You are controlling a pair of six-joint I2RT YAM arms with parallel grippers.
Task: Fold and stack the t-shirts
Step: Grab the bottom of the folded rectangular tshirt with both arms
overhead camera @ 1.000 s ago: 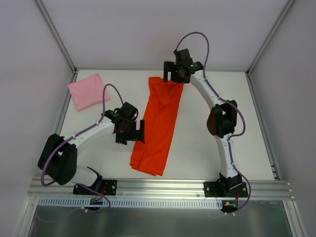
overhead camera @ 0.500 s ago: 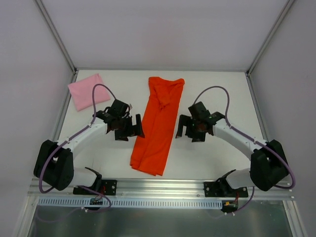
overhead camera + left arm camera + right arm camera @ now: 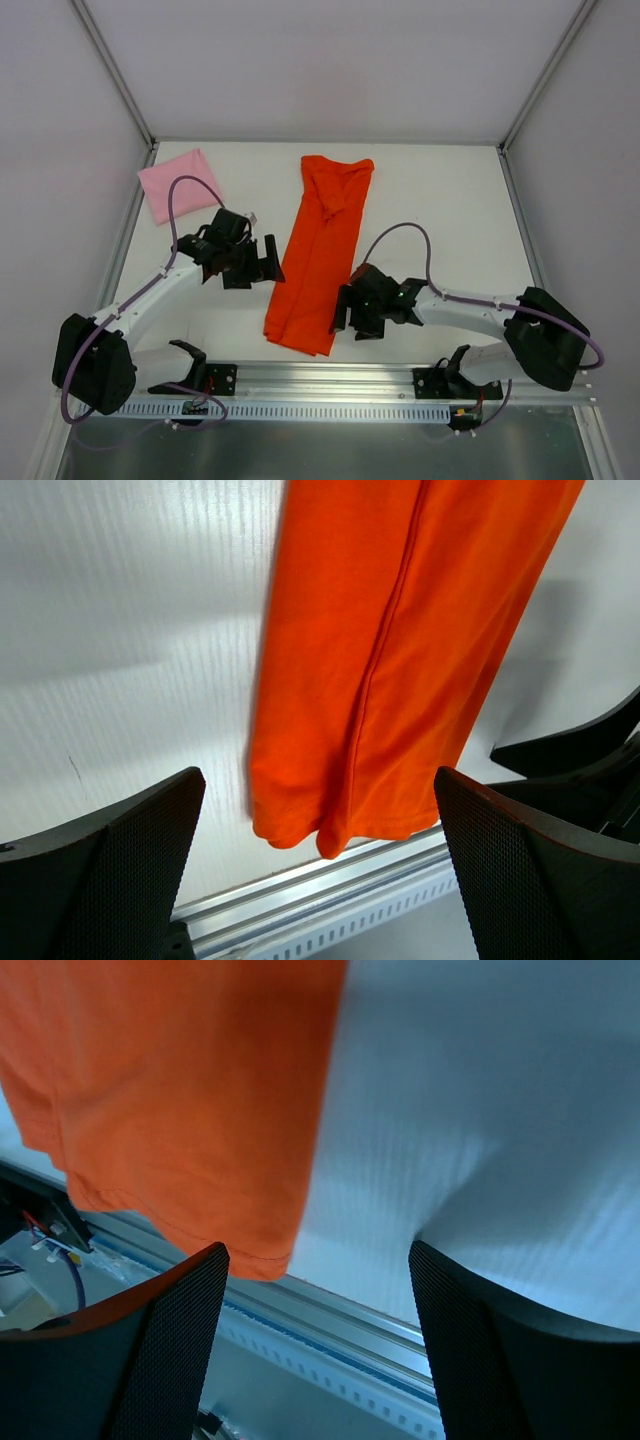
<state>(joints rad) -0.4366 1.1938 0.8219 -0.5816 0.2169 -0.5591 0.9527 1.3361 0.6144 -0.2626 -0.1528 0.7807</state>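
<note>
- Currently the orange-red t-shirt (image 3: 322,250) lies on the white desk (image 3: 440,200) as a long narrow strip, folded lengthwise. It slants from the far middle down toward the near edge.
- Its near end stops just short of the aluminium rail (image 3: 330,378) along the front of the desk. Its far end is bunched and creased.
- The pink t-shirt (image 3: 178,184) sits as a small folded square in the far left corner, well apart from the orange-red one and from the right arm.
- The left hand (image 3: 270,262) is just beside the strip's left edge, about halfway along it, with its tips pointing toward the cloth.
- In the left wrist view I see both fingers (image 3: 110,870) spread wide with nothing between them. The shirt's near hem and the rail lie ahead.
- The right hand (image 3: 340,308) is low at the strip's near end, just beside its right edge and pointing left toward it.
- In the right wrist view its fingers (image 3: 150,1360) stand apart and grip no cloth. The shirt's corner lies ahead on the left, with bare desk on the right.
- I cannot tell from the overhead view whether either hand touches the fabric.
</note>
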